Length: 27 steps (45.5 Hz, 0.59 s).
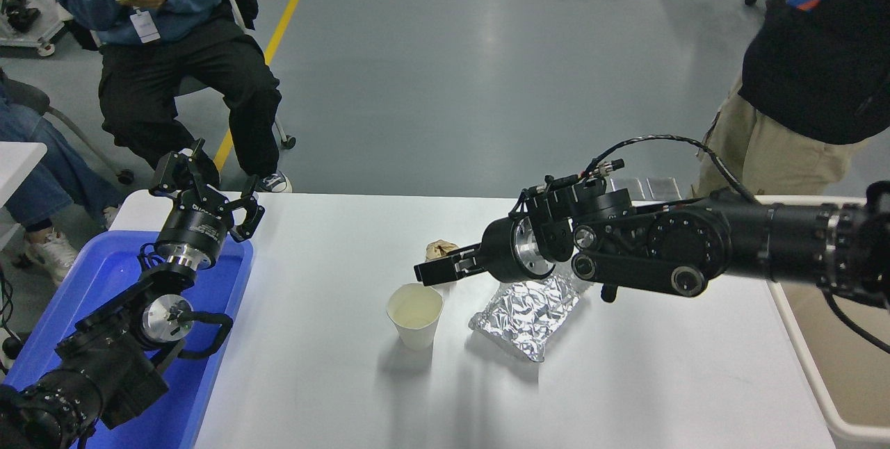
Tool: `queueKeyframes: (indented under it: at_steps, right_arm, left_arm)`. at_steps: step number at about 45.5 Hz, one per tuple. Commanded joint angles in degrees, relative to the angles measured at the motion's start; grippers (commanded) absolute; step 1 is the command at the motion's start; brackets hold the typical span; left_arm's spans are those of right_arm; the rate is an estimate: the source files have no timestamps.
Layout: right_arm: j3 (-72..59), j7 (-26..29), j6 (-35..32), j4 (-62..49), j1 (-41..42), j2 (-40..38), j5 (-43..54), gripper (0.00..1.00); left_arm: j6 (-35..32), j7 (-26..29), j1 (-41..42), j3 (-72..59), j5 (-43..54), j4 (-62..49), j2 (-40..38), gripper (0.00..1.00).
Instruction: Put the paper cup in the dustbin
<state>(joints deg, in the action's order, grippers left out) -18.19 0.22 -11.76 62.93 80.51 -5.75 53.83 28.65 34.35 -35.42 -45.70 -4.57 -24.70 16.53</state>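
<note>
The paper cup [415, 315] stands upright and empty on the white table [334, 393], left of centre. My right gripper [432, 272] reaches in from the right, points left and hovers just above and behind the cup's rim, open and empty, not touching it. The beige dustbin [806, 358] stands at the table's right edge, partly cut off by the picture and partly hidden by my right arm. My left gripper [206, 193] is parked open over the blue tray at the lower left.
A crumpled foil sheet [532, 313] lies right of the cup, under my right arm. A brown paper ball [438, 248] sits behind the cup, partly hidden by the gripper. The blue tray [104, 275] lies at the left. People are at the far left and far right.
</note>
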Motion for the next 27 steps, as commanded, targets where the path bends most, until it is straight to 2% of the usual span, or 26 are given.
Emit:
queueKeyframes:
  at_steps: [1, 9, 27]
  right_arm:
    - [-1.49, 2.14, -1.6, -7.29, -1.67, 5.75, -0.48, 1.0]
    - [-3.78, 4.08, -0.9, -13.53, -5.1, 5.75, -0.74, 1.0]
    - [-2.64, 4.08, -1.69, -14.06, -6.77, 5.75, -1.1, 1.0]
  left_arm:
    - [0.0, 0.01, 0.0, 0.0, 0.0, 0.0, 0.0, 1.0]
    - [0.0, 0.01, 0.0, 0.0, 0.0, 0.0, 0.0, 1.0]
    - [0.0, -0.08, 0.0, 0.0, 0.0, 0.0, 0.0, 1.0]
